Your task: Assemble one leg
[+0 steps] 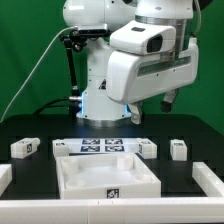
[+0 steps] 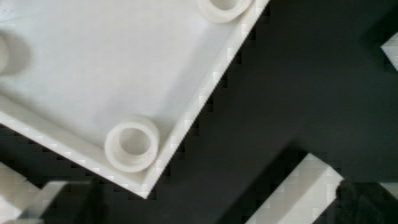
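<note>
Several small white legs lie on the black table in the exterior view. One leg (image 1: 25, 148) with a marker tag is at the left, one (image 1: 147, 149) is beside the marker board, and one (image 1: 179, 149) is further right. The large white square tray piece (image 1: 70, 184) lies in front. My gripper (image 1: 171, 101) hangs well above the table, behind the right-hand legs. In the wrist view the gripper (image 2: 217, 198) is open and empty over a corner of the tray (image 2: 107, 90), which has round sockets (image 2: 134, 143). A leg shows at the lower right in the wrist view.
The marker board (image 1: 100, 146) lies behind the tray. Two more white blocky parts sit at the front right (image 1: 206, 178) and front left (image 1: 5, 178) edges. The robot's base (image 1: 95, 95) stands at the back, with a black cable on the exterior view's left.
</note>
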